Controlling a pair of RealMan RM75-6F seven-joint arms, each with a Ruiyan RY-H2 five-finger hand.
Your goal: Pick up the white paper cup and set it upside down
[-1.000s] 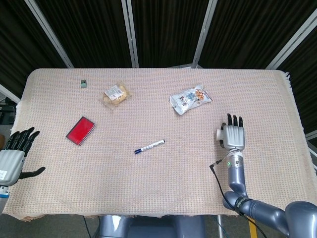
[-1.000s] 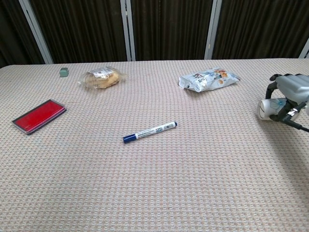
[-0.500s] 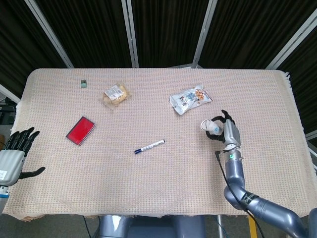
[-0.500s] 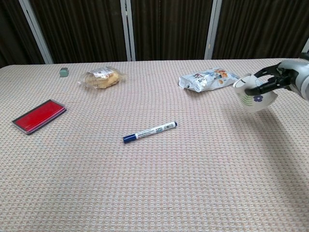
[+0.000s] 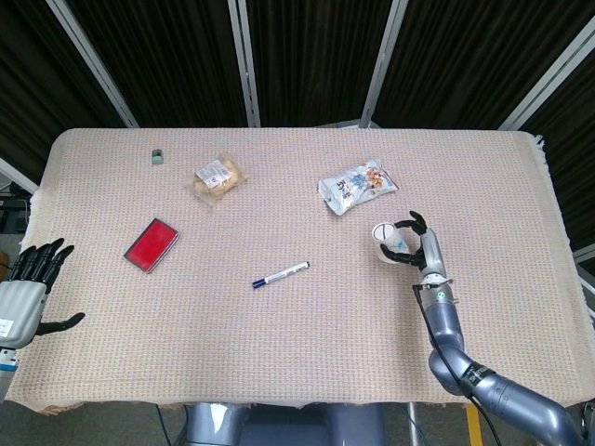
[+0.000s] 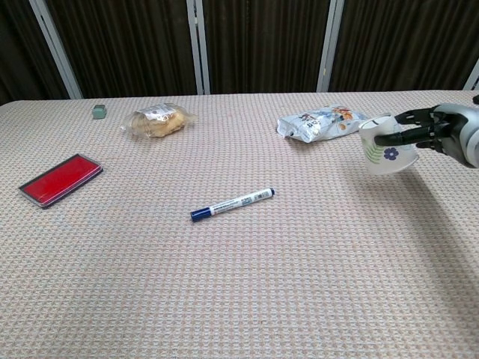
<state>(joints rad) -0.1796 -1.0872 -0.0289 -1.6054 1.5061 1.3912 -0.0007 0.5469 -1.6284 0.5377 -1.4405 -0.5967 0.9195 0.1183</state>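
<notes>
- The left hand (image 5: pixel 26 288) hovers at the near left corner of the table (image 5: pixel 521 167), off its edge, holding nothing, with its fingers spread apart; it shows only in the head view.
- A pen (image 5: pixel 280 274) lies flat near the middle of the table, its dark cap toward the near left and its white barrel running toward the far right.
- The right hand (image 5: pixel 416 243) is over the right part of the table and grips the cup (image 6: pixel 383 153) from the side, dark fingers (image 6: pixel 400 137) wrapped across its wall.
- The cup is held clear of the cloth, just nearer than the snack bag and to its right. Its long axis is close to upright, tilted a little, with the base up and leaning slightly to the left and the open rim down. A blue flower print faces the chest camera.
- A red case (image 5: pixel 152 244) lies flat on the left side, well apart from the pen.
- A silver snack bag (image 5: pixel 357 187) lies beyond the cup, right of centre.
- A clear bag of biscuits (image 5: pixel 218 177) sits on the far left-centre of the table.
- A small green block (image 5: pixel 158 156) lies farthest back, just left of the biscuits.
</notes>
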